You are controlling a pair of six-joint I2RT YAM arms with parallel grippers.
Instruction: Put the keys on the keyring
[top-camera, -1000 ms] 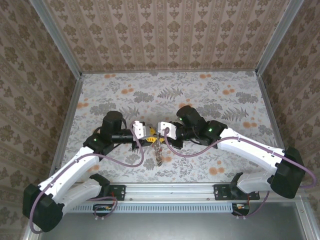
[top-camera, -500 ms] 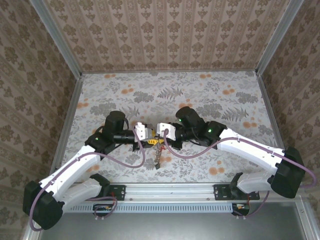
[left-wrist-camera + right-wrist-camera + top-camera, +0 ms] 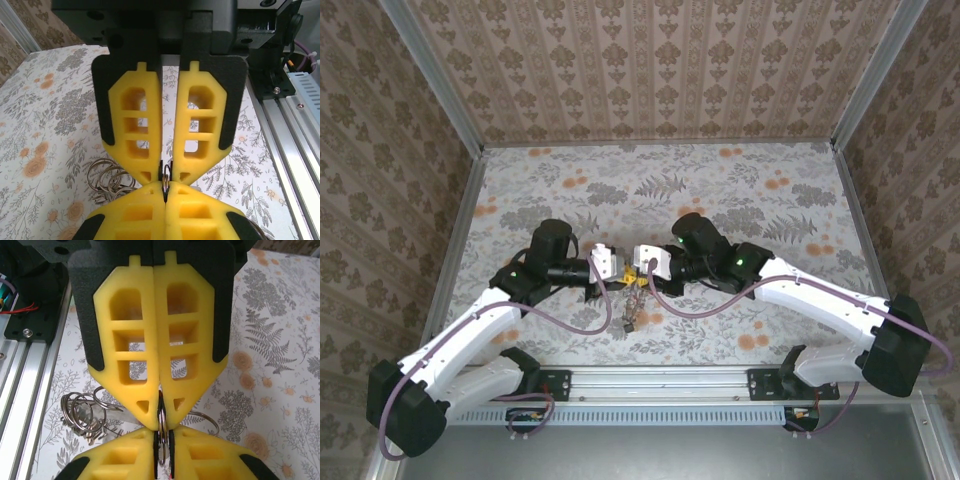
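My two grippers meet tip to tip above the middle of the table, the left gripper [image 3: 624, 274] from the left and the right gripper [image 3: 639, 271] from the right. The right is slightly open and the left is shut on one thin metal keyring seen edge-on [image 3: 164, 173] [image 3: 161, 442]. In the left wrist view my left gripper [image 3: 165, 194] closes from below and the right gripper [image 3: 165, 172] from above. In the right wrist view the right gripper [image 3: 162, 440] is lower and the left gripper [image 3: 159, 412] upper. A bunch of linked rings [image 3: 632, 308] [image 3: 107, 179] [image 3: 84, 412] dangles beneath. I cannot make out any coloured key heads.
The floral cloth [image 3: 720, 190] covers the table, with patterned walls on three sides. An aluminium rail [image 3: 660, 382] [image 3: 295, 130] [image 3: 25, 365] runs along the near edge, by the arm bases. A further wire loop [image 3: 206, 416] curves out right of my right fingers.
The left gripper has edged slightly right toward the right gripper. The dangling bunch of rings has swung a little to the left. The left gripper has closed and the right has opened slightly.
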